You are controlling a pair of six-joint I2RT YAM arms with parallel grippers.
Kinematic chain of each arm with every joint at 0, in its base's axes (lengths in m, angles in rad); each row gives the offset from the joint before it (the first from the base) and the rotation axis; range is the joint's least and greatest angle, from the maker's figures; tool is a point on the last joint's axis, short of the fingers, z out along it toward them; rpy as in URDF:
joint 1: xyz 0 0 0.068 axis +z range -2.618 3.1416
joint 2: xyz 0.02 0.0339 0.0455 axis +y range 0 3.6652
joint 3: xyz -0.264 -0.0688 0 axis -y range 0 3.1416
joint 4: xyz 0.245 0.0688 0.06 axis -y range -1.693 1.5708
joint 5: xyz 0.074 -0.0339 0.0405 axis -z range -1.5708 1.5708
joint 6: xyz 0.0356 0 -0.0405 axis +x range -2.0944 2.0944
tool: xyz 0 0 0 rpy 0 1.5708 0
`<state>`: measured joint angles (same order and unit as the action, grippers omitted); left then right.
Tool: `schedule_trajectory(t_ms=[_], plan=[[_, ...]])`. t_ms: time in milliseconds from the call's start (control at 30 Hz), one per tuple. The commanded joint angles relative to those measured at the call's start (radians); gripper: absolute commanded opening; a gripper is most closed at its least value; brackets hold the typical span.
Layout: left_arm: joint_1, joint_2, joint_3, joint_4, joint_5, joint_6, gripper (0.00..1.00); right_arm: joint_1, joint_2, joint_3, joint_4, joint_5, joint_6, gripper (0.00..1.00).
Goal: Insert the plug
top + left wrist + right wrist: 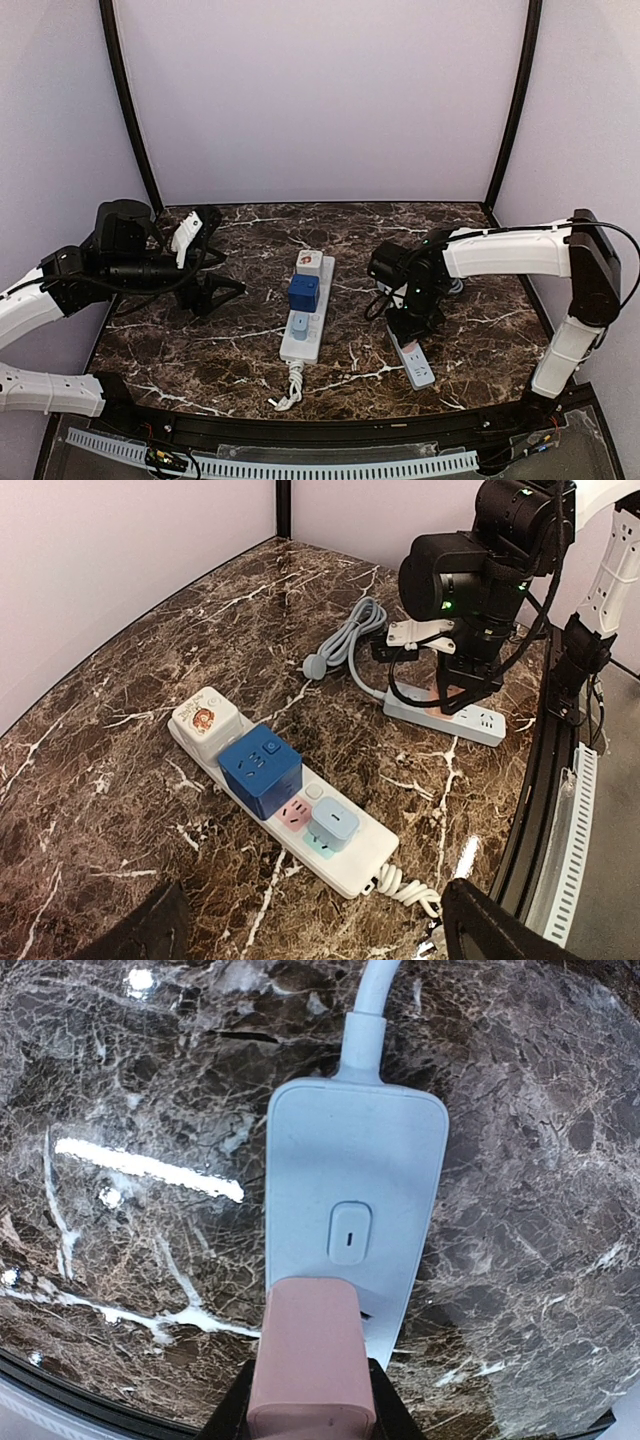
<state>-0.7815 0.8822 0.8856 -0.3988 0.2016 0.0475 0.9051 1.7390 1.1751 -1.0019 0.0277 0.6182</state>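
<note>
The right claw (408, 325) is clamped on the pink plug (310, 1360), holding it upright over the small grey strip (355, 1190), which lies at about 4 o'clock on the marble table (480, 300). From the wrist view the plug covers the strip's 6 o'clock end, just below the switch (350, 1232). Whether the prongs have entered the socket cannot be told.

To do this step well, I judge the plug should stay square to the strip's long axis, prongs lined up over the slots, then be pressed straight down without tilting. The light strip may slide or tip under a skewed push. Its cable (345, 640) trails off at 12 o'clock and should stay slack.

The left claw (220, 258) hangs at 9 o'clock with fingers apart, holding nothing, well away from both strips.

The large white strip (307, 340) at the centre holds three things: a white adapter (310, 263) at its 12 o'clock end, a blue cube (304, 292) mid-way, and a pale blue plug (332, 825) toward 6 o'clock.
</note>
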Motion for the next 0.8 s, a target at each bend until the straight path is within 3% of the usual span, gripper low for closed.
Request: schedule_trajectory(t_ms=[0,200,767], plan=[[0.005,-0.011,0.013,-0.021,-0.001,-0.005,0.88,0.009,0.146,-0.089,0.065,-0.049,-0.019,0.0],[0.005,-0.011,0.011,-0.021,0.002,-0.004,0.88,-0.009,0.081,-0.108,0.103,-0.122,0.014,0.0],[0.004,-0.015,0.014,-0.033,0.023,0.004,0.88,-0.014,0.082,-0.022,0.008,-0.033,-0.002,0.0]])
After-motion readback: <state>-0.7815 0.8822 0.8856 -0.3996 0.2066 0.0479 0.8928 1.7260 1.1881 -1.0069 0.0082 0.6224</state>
